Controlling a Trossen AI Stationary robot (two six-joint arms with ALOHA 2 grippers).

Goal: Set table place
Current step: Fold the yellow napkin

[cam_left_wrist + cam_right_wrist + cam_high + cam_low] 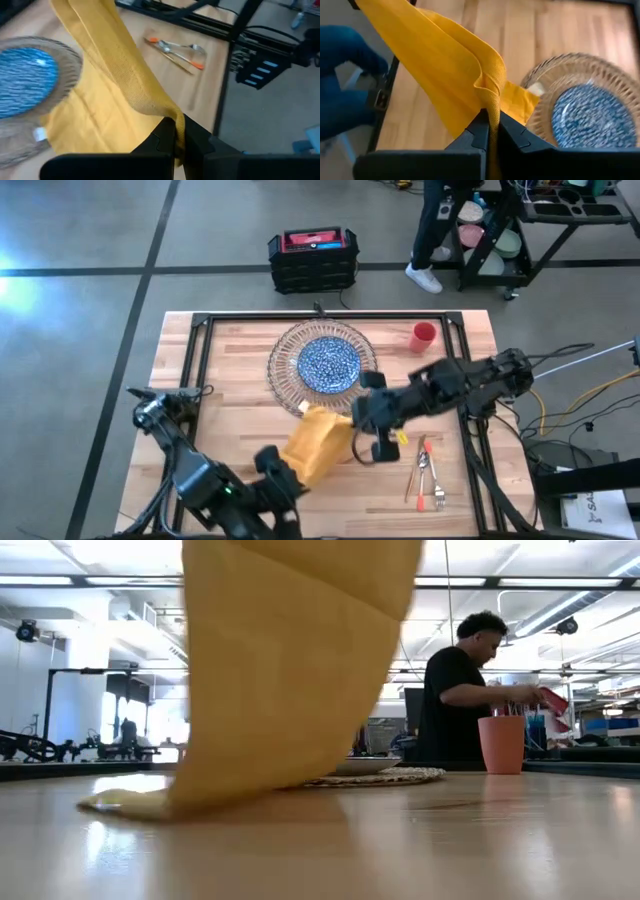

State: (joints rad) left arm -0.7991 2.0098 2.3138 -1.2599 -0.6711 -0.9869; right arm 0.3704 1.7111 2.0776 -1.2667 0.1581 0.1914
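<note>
Left gripper [175, 131]: fingers pressed together on one edge of the yellow napkin [315, 445], at the near side of the table [230, 420].

Right gripper [490, 131]: fingers pinched on the napkin's opposite edge, just near of the charger; the cloth hangs as a raised sheet between the two arms.

Napkin position: lifted, its lowest corner resting on the wood and touching the rim of the clear ribbed charger [285, 375]; in the low view it drapes down to the table top.

Other place items: blue-patterned plate [329, 363] centred on the charger; red cup [424, 336] toward the far right of the charger; orange-handled cutlery [428, 472] lying on the right near side, well apart from the plate.

Risk, slip: each hold takes only a narrow margin of cloth, so pulling the arms apart could tug one edge free and drop the napkin in a heap.

Risk, snag: the trailing corner could drag over the charger rim and shift the plate.

Surface: light butcher-block wood with a black frame rail, smooth and slightly reflective.

Room: workshop floor with a black crate [313, 258] beyond the table; a person [455, 700] stands at a cart in the background.
</note>
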